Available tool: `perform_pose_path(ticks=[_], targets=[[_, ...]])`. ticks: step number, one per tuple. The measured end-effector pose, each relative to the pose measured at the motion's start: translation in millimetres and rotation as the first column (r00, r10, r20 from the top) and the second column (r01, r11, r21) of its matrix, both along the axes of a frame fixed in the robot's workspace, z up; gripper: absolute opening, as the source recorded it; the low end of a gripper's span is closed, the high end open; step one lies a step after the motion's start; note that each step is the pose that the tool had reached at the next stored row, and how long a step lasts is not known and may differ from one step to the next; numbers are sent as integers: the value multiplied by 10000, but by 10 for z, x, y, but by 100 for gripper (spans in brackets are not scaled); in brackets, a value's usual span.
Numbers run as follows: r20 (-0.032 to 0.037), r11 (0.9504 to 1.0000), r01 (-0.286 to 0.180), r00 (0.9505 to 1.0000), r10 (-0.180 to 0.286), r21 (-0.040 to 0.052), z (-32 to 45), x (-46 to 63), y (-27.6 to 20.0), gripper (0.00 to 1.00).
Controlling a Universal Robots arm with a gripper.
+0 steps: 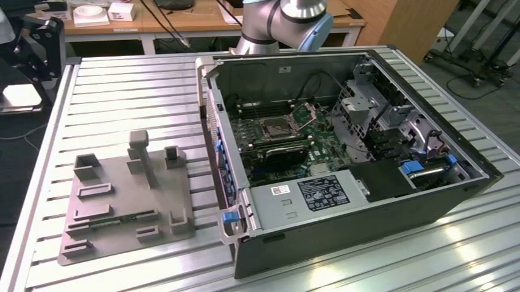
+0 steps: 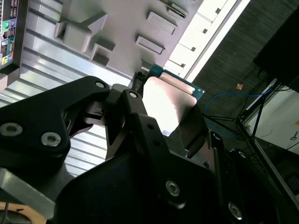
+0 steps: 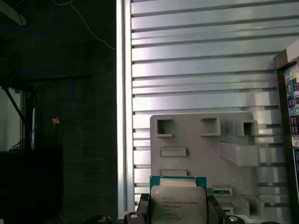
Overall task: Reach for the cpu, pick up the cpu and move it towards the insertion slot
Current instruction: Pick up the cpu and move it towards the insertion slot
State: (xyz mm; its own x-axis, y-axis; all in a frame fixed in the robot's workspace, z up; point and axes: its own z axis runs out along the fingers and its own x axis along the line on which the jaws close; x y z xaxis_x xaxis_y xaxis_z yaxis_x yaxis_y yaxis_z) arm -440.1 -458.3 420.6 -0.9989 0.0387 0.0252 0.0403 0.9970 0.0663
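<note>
In both wrist views the cpu (image 3: 178,202) (image 2: 164,100), a flat square chip with a silver top plate and a green rim, is held high above the table. My gripper (image 3: 178,211) (image 2: 163,119) is shut on it, one black finger (image 3: 142,207) against each of two opposite edges. The insertion slot (image 1: 274,129), a silver-framed square socket with its retention plate (image 1: 311,112) hinged up, sits on the green board inside the open computer case (image 1: 455,182). The arm (image 1: 284,24) rises behind the case.
A grey moulded fixture (image 1: 106,237) (image 3: 201,140) (image 2: 117,28) with several pockets and posts lies on the slatted metal table (image 1: 122,91), on the exterior view's left of the case. A thin green memory stick (image 1: 122,219) rests in it. The table's edge (image 3: 124,116) drops to dark floor.
</note>
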Motion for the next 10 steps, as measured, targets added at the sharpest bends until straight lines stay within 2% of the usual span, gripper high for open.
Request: perform_pose_path(ticks=[10], targets=[[1,10000,1,10000,-1,1,-1,47,0,54]])
